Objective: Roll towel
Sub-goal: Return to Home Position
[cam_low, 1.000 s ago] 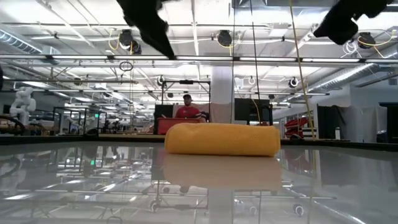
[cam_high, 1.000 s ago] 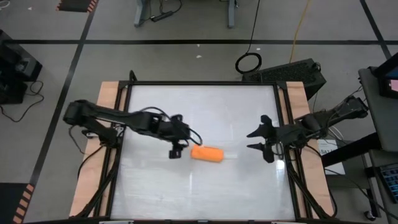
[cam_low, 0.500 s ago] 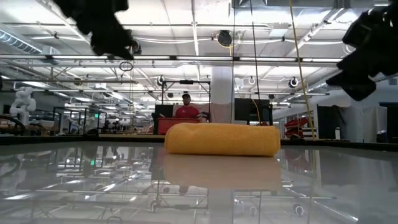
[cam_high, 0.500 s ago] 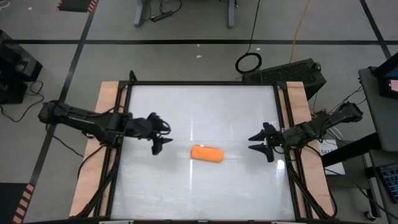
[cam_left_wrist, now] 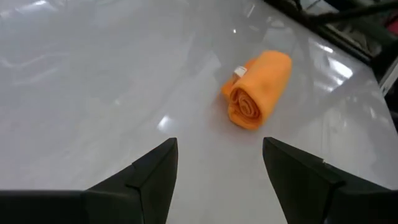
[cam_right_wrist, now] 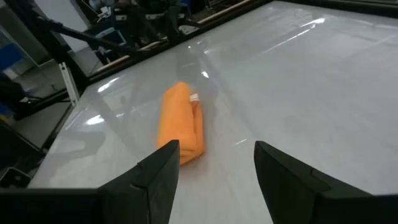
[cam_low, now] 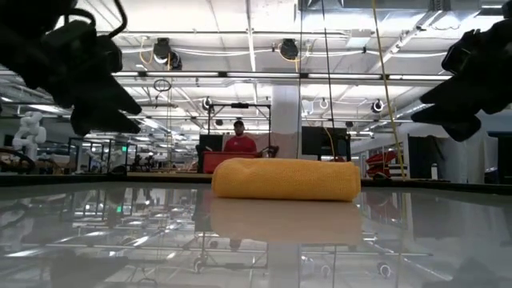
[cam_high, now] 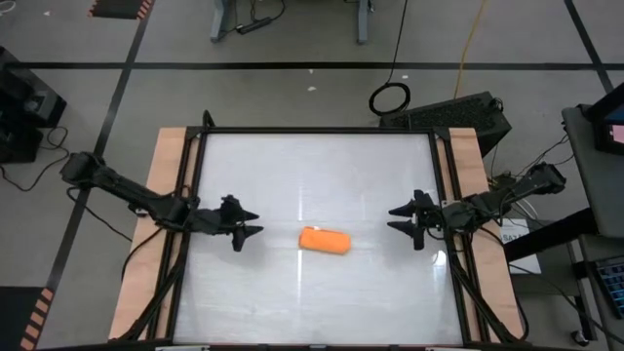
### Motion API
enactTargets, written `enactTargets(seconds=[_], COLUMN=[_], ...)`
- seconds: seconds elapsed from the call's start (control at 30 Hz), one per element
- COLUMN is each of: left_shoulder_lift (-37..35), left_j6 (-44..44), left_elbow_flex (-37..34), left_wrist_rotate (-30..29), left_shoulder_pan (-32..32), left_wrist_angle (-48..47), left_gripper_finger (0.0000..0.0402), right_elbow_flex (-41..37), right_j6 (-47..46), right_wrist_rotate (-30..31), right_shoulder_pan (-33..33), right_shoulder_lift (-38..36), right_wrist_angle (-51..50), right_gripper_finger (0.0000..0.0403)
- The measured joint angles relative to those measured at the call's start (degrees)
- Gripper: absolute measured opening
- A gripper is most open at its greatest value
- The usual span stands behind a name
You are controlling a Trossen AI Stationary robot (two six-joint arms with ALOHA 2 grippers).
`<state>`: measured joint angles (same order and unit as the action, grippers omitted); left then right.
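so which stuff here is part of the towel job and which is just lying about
Job: rolled orange towel; left gripper and right gripper, both open, either side of it.
Lying about: cable loop on the floor; dark case beside it.

bright, even light falls from ceiling lamps [cam_low: 288, 50] overhead. the glossy white table [cam_high: 322, 175] shows pale glare streaks and, in the low view, mirrors the hall. the towel [cam_high: 325, 240] casts a faint soft shadow; left gripper [cam_high: 252, 227] and right gripper [cam_high: 393, 218] show as dark backlit shapes.
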<state>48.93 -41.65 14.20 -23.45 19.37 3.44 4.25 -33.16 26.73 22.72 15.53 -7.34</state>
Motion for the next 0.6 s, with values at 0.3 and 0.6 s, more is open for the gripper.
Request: enactTargets(seconds=[0.3, 0.6], left_shoulder_lift=[0.0, 0.1], left_j6=[-3.4, -4.6], left_elbow_flex=[-10.1, -13.8], left_wrist_rotate=[-7.2, -14.9], left_shoulder_pan=[3.6, 6.7], left_wrist_angle=[11.2, 14.2], left_gripper_finger=[0.0239, 0.0239], right_elbow_flex=[0.0, 0.0], right_j6=[3.1, 7.7], right_wrist_rotate=[0.5, 2.3], right_shoulder_pan=[-0.2, -0.2], right_shoulder_lift=[0.0, 0.0], right_wrist_angle=[0.0, 0.2], right_gripper_finger=[0.0198, 0.0198])
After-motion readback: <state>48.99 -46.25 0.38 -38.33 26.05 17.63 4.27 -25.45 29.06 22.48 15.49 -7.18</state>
